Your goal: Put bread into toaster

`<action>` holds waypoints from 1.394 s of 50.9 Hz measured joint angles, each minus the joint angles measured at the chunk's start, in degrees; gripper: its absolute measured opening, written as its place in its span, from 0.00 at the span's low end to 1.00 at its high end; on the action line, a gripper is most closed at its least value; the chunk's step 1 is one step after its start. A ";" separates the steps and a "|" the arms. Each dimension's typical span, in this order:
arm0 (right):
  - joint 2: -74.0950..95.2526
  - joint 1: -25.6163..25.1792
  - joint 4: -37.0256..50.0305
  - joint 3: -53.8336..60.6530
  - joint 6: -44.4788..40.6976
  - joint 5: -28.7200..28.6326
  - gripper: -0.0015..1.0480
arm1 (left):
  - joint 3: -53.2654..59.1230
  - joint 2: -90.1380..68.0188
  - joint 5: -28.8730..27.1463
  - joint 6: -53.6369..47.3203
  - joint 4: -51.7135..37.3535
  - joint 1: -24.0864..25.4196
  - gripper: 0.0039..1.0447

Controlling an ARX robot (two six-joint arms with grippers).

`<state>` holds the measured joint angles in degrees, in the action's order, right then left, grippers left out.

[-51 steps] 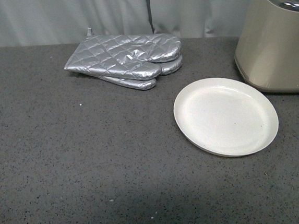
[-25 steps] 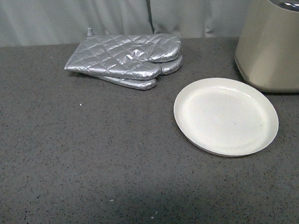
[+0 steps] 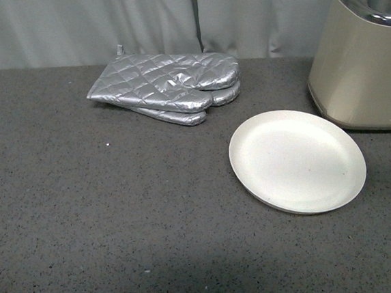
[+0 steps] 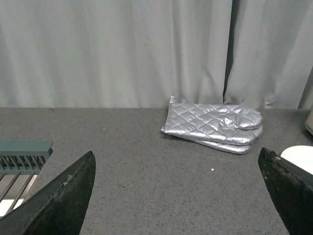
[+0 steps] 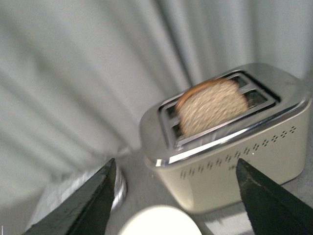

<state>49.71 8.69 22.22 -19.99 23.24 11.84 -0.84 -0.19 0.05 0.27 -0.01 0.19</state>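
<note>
The beige toaster (image 3: 363,63) stands at the right edge of the front view, cut off by the frame. In the right wrist view the toaster (image 5: 244,161) shows whole, and the bread (image 5: 211,112) stands upright in one of its chrome top slots, about half of it sticking out. My right gripper (image 5: 178,196) hangs open in front of the toaster, apart from the bread, nothing between its fingers. My left gripper (image 4: 178,196) is open above bare counter. Neither arm shows in the front view.
A round white plate (image 3: 297,160) lies bare beside the toaster. Silver quilted oven mitts (image 3: 166,86) are stacked at the back, before a grey curtain. A grey rack (image 4: 22,161) sits at the edge of the left wrist view. The counter is dark speckled grey.
The front view has shifted slightly: the mitts, plate and toaster sit a little lower in the picture than a second ago. Nothing on the counter has moved.
</note>
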 joint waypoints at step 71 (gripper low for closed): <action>-49.42 -8.55 -22.23 19.65 -23.02 -11.78 0.91 | 0.00 0.07 -0.02 -0.02 0.00 -0.04 0.86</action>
<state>0.30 0.14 -0.01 -0.34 0.23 0.05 -0.84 -0.12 0.03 0.25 -0.01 0.14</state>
